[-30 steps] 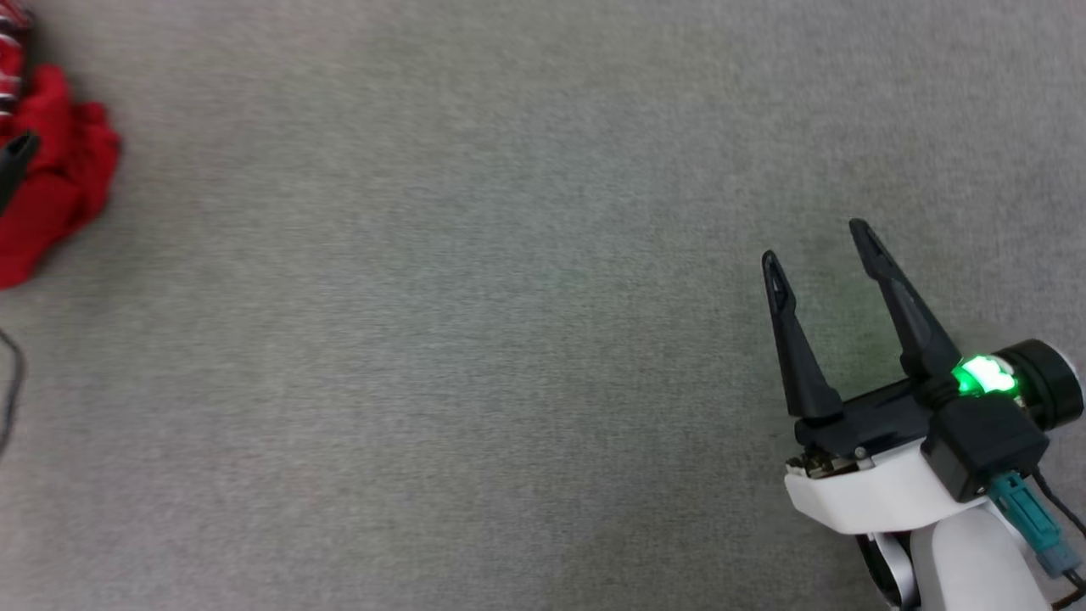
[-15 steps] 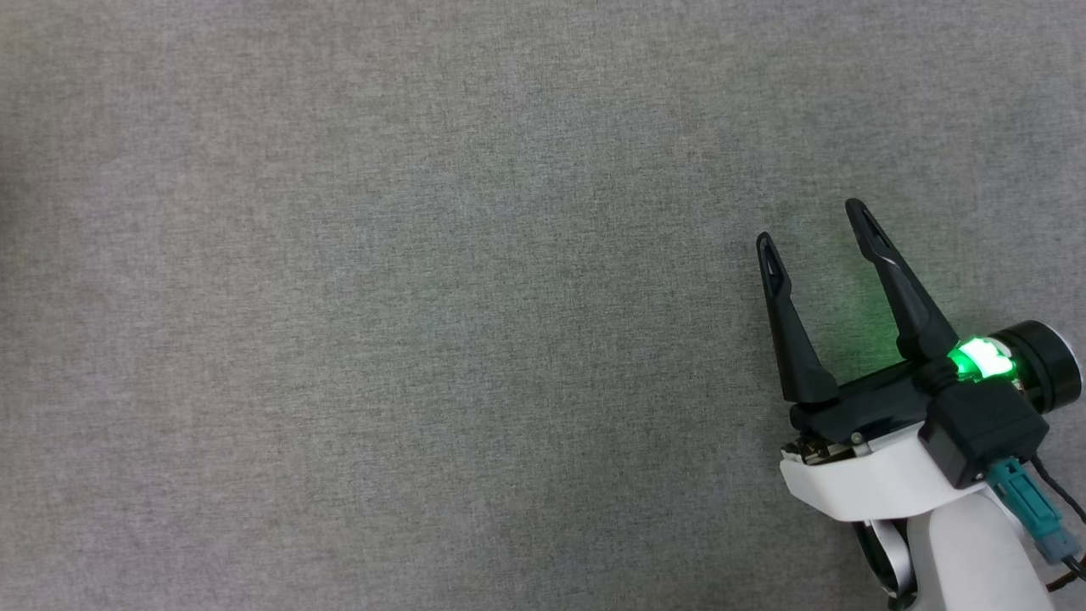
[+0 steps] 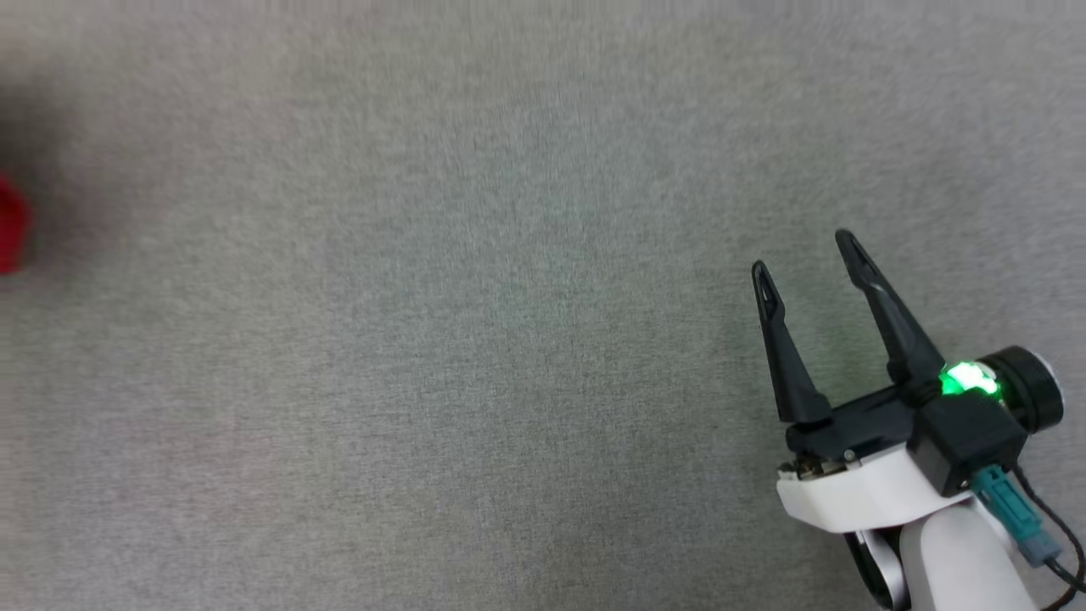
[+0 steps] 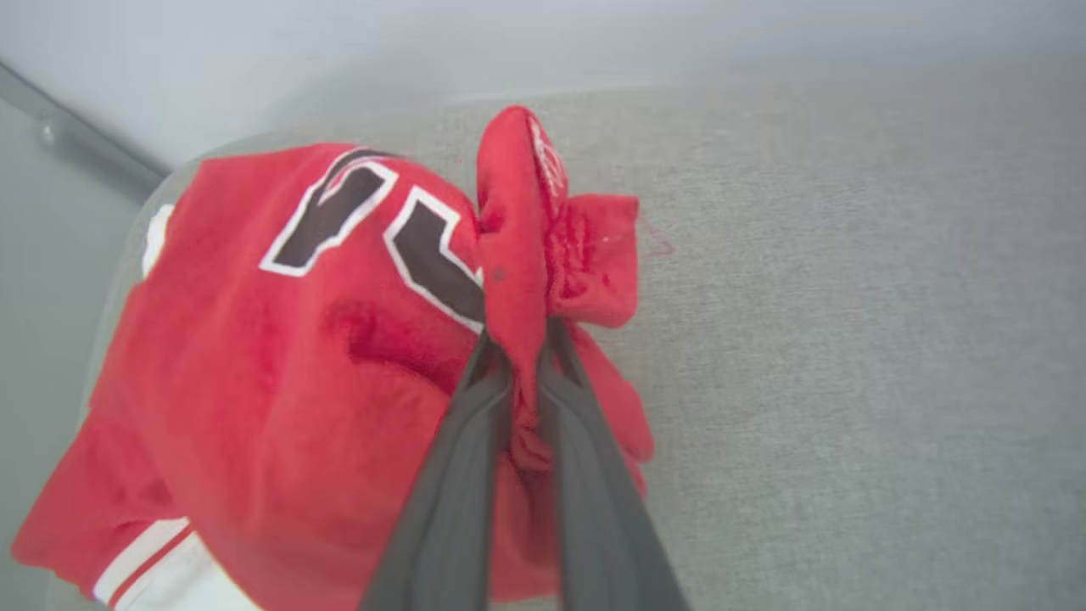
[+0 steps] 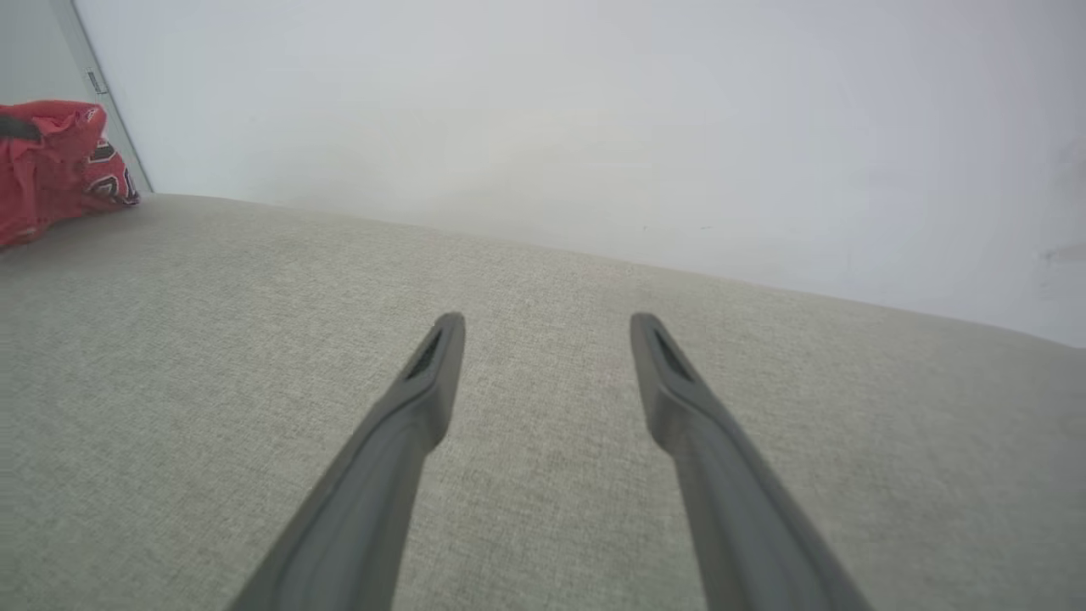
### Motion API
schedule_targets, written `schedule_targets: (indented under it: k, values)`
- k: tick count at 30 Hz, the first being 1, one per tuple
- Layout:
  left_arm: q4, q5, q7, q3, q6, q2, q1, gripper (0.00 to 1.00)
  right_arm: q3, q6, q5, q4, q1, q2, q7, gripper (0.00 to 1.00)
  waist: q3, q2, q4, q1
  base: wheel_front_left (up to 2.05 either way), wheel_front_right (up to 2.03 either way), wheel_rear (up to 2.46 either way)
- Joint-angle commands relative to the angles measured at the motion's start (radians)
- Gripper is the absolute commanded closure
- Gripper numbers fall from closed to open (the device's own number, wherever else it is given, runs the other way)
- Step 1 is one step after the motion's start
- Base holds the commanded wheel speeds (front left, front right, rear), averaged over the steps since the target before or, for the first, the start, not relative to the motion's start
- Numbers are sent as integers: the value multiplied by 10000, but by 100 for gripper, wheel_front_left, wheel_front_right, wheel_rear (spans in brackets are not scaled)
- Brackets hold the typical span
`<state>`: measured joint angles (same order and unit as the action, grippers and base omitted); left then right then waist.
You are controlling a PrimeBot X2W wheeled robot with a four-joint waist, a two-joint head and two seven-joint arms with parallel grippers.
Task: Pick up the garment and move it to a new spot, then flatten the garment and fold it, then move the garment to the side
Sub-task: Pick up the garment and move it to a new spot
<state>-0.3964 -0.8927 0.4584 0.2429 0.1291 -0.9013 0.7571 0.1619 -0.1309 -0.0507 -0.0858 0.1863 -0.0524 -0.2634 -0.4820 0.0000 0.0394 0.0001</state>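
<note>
On my left wrist feed, the left gripper (image 4: 519, 339) has its fingers (image 4: 450, 492) clamped on a bunched fold of the red jersey (image 4: 297, 365). The pinched cloth stands up past the fingertips, and more red fabric is squeezed in the narrow gap between them. The rest of the jersey spreads out to the left of those fingers, near a rounded corner of the grey cloth-covered desk (image 4: 848, 339). I cannot tell how much of it rests on the cloth. I can read black, white-outlined numbers (image 4: 373, 229) on the part just left of the fingertips. A white sleeve edge with a red stripe (image 4: 161, 560) shows low on the left, beside the base of the fingers. On the head feed, the jersey (image 3: 8, 225) is a blurred red patch at the far left edge. It is well apart from the right gripper (image 3: 803, 255), which hovers over bare desk (image 3: 424, 339) with its fingers spread wide and nothing between them. The right wrist feed shows the right gripper (image 5: 547, 322) the same way, both fingertips (image 5: 445, 339) apart above the grey cloth. The jersey (image 5: 51, 161) lies far off to the left of them, against the pale wall (image 5: 551, 110).
</note>
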Motion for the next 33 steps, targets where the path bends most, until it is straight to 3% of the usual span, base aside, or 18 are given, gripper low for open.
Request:
schedule_targets:
  k: [1, 11, 17, 22, 28, 33]
  values:
    - [122, 32, -105, 77, 5, 15, -104, 100, 10, 3, 17, 28, -111, 30, -21, 0, 575, 0, -11, -1, 0, 0, 0]
    - [1756, 275, -1953, 978, 9, 5, -324, 100, 191, 5, 352, 316, -665, 32, -21, 0, 2400, 0, 234, -1, 0, 0, 0]
    - [2879, 378, -2540, 1309, -14, 587, -97, 100, 115, 3, 418, 399, -983, 32, -21, 0, 3123, 0, 473, -1, 0, 0, 0]
    - [3824, 938, -2892, 1941, -334, 1603, 116, 100, -130, 5, 376, 327, -1181, 31, -21, 0, 3365, 0, 712, -1, 0, 0, 0]
    - [4203, 2182, -3476, 3384, -780, 3224, -27, 100, -331, 5, 326, 280, -1257, 33, -21, 0, 3419, 0, 1219, -1, 0, 0, 0]
    - [3875, 2784, -3824, 4915, -687, 4563, -728, 100, -645, 3, 350, 193, -1206, 34, -20, 0, 3237, 0, 1627, -1, 0, 0, 0]
